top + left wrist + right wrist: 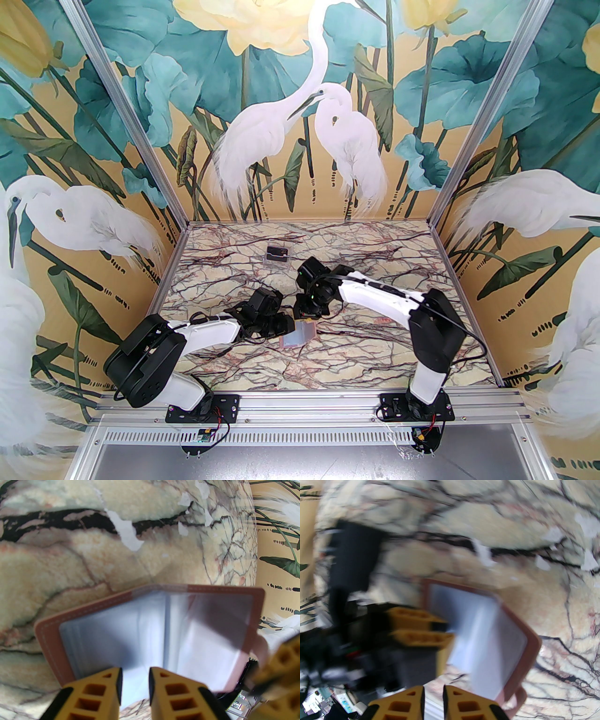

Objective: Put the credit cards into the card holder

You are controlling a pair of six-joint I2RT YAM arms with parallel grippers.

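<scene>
The card holder (300, 336) lies open on the marble table between the two arms, dusty-pink rim up and pale grey-blue sleeves (145, 630) showing. My left gripper (287, 329) comes in from the left. Its yellow fingers (105, 691) are shut on the near edge of a sleeve, which runs down between them. My right gripper (307, 318) hangs just above the holder's far side. Its fingertips (412, 698) are close together with a thin slit. The view is blurred and I see nothing between them. A black credit card (276, 253) lies in a clear box at the back.
The small clear plastic box (277, 262) stands on the far middle of the table, well behind both grippers. The holder's snap tab (516, 701) sticks out on its right side. Patterned walls enclose the table on the left, back and right.
</scene>
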